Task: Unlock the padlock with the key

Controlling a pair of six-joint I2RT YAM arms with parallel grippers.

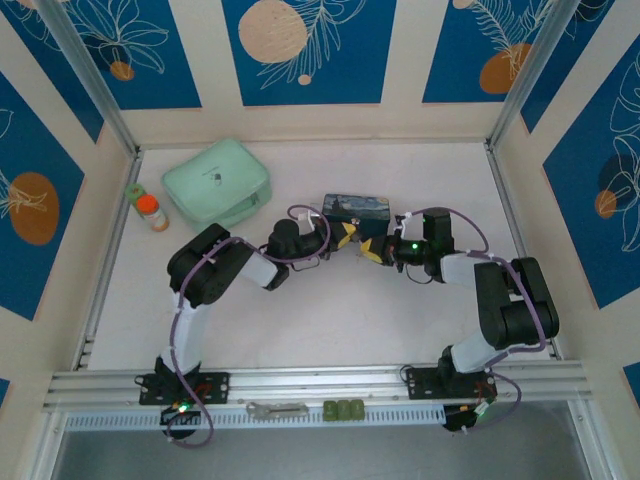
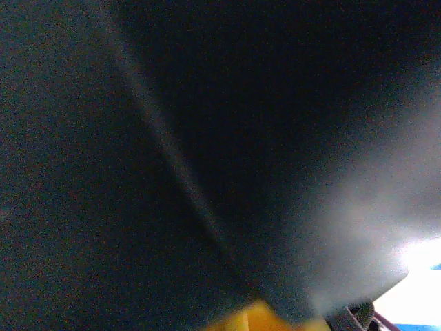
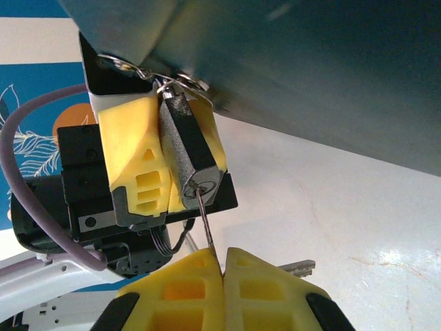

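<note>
At tin (image 3: pixel 310 69) edge | padlock (image 3: pixel 187 157) dark grey, key (image 3: pixel 205 224) in keyhole | left gripper (image 3: pixel 169 131) clamps padlock | right gripper (image 3: pixel 224 265) pinches key

Left gripper (image 3: pixel 165 155), right gripper (image 3: pixel 224 276): both clamped, facing.

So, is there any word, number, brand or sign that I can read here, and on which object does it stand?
Nothing can be read with certainty.
Blue tin: painted picture, no legible words.
Orange-capped bottle: label too small to read.
Padlock: no marking visible on its dark body.
Key: bare thin metal, no stamp visible.
Mint green pouch: small dark mark, too small to read.
</note>
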